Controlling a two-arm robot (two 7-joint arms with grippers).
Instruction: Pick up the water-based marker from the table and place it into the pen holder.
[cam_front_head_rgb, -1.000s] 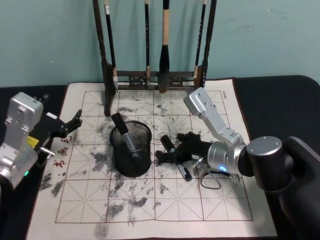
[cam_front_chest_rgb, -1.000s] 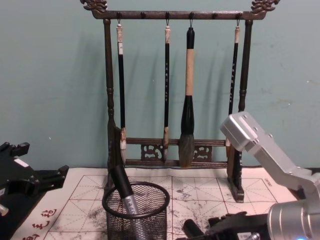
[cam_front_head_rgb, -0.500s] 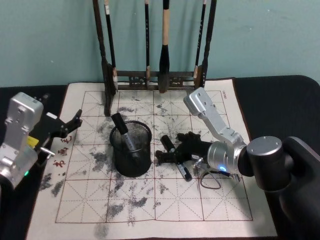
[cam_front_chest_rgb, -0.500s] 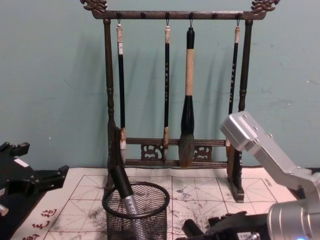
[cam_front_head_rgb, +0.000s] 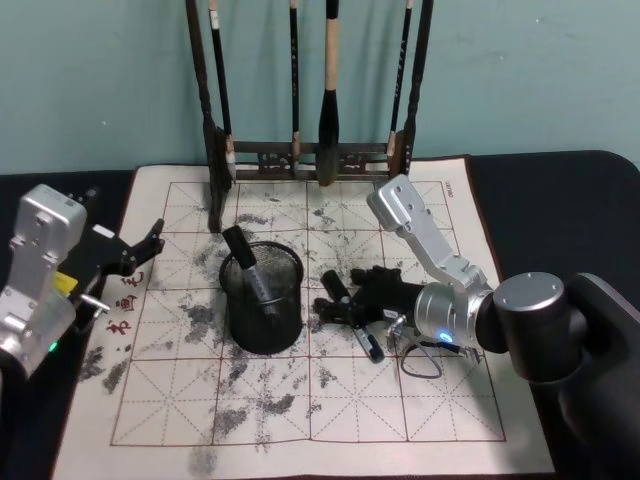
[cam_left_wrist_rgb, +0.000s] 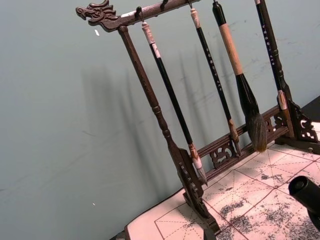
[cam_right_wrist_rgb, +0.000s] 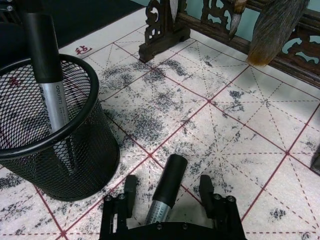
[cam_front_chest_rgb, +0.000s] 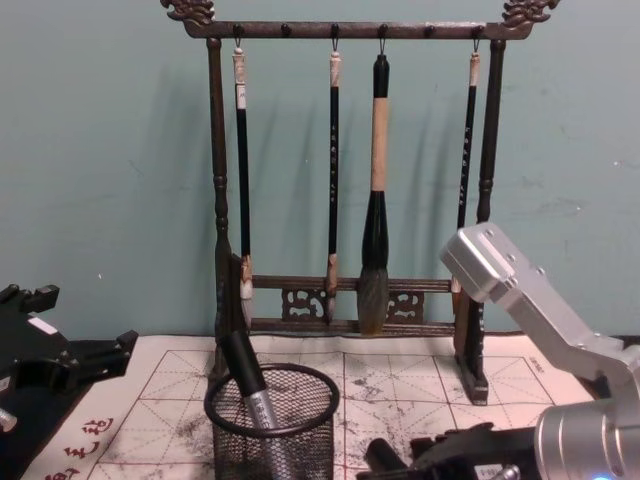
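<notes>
One marker (cam_right_wrist_rgb: 167, 194) within parted right tool (cam_right_wrist_rgb: 168, 183), deli-printed marker (cam_right_wrist_rgb: 52, 80) in pen holder (cam_right_wrist_rgb: 80, 160)

A plain blue-green wall (cam_front_chest_rgb: 100, 150) closes off the back, evenly lit, with soft shadows of the hanging brushes (cam_front_chest_rgb: 375, 230) falling on it beside them. Before it, a black table (cam_front_head_rgb: 560, 190) carries a pale mat (cam_front_head_rgb: 400, 400) ruled in red squares and smudged with ink, perhaps felt. A dark wooden brush rack (cam_front_chest_rgb: 216, 150) with carved ends stands along the mat's far edge.
</notes>
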